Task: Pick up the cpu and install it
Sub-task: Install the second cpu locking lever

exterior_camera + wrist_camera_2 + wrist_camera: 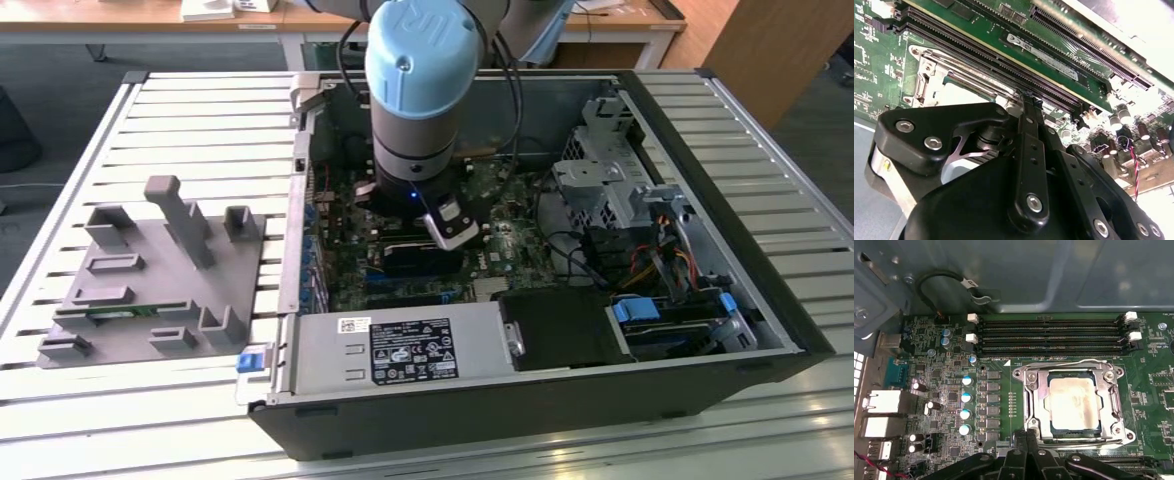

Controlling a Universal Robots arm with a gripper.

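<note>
Gripper point(1026, 442) low inside the open computer case point(747, 300), fingers drawn together with nothing between them, tips just beside the socket frame point(1116, 405). Just past them, the cpu point(1074, 402) already lying flat in its socket on the green motherboard point(999, 390), pale metal top up, retention frame around it. Probably light, rigid, smooth-topped and fragile underneath; best taken by opposite edges, level, never pressed on the face. Farther back, memory slots point(1054, 335), then the case wall.

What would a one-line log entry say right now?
cpu: seated in socket | end effector: shut, empty, beside socket | arm: inside computer case
</note>
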